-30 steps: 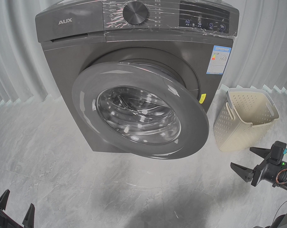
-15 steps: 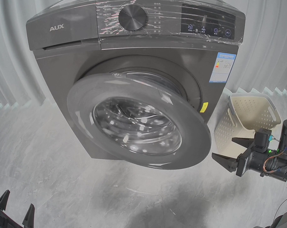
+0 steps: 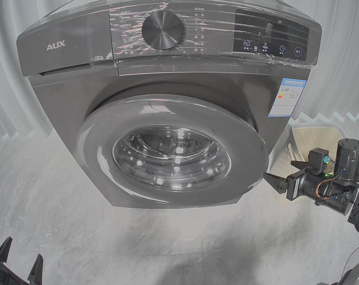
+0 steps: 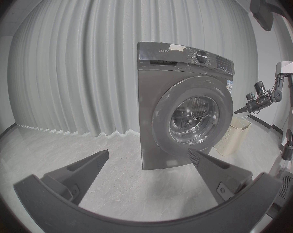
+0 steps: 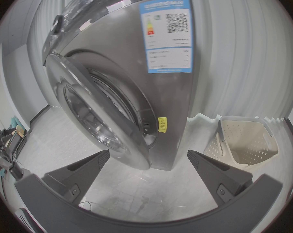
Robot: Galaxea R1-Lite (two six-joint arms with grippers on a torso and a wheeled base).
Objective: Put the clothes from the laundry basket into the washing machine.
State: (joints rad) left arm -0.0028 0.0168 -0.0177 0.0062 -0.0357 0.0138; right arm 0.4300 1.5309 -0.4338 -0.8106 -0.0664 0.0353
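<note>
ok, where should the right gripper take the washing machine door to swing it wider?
Take the washing machine door by its free rim on the robot's right, the edge nearest the open right gripper. The right wrist view shows it ajar, with a gap behind that rim, so one finger can probably slip in. Come in from the right, about level with the rim.

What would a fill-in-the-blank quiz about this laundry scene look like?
The washing machine has its round door standing partly ____.
The cream laundry basket looks ____ inside.
The right gripper, fingers apart, hangs near the door's edge, in front of the ____.
The left gripper, low down with fingers apart, holds ____.
Missing words: open; empty; basket; nothing.
</note>
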